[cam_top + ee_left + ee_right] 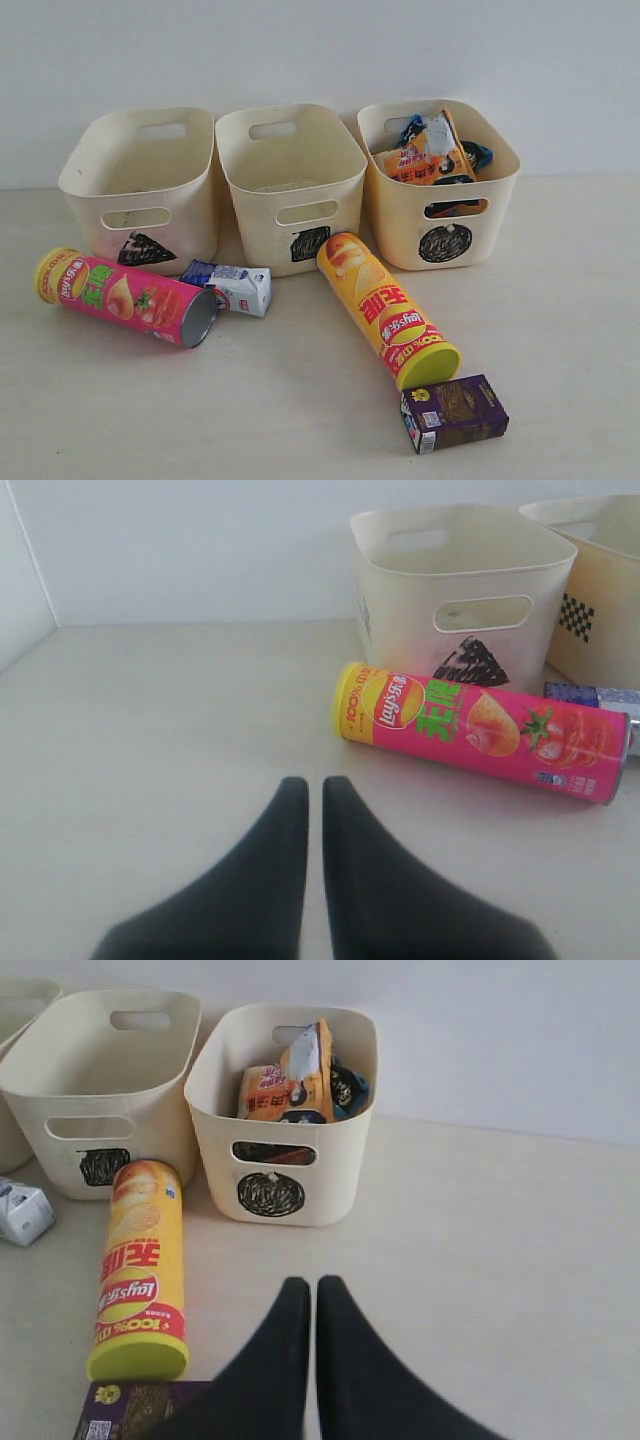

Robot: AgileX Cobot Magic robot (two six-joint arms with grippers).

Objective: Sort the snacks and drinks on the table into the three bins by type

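Three cream bins stand at the back of the table point(560, 380): triangle bin point(140, 185), square bin point(290, 180), circle bin point(440, 180). The circle bin holds the orange-white bag point(425, 150) and the blue bag point(475, 155). A pink chip tube point(125, 296) lies before the triangle bin, the blue-white carton point(230, 286) beside it. The yellow-red tube point(385, 308) lies before the circle bin, the purple carton point(455, 412) at its lid end. My left gripper point(314, 785) is shut and empty, short of the pink tube point(485, 730). My right gripper point(303, 1285) is shut and empty, high above the table.
A pale wall runs behind the bins. Neither arm shows in the exterior view. In the left wrist view, a side wall point(20, 570) borders the table.
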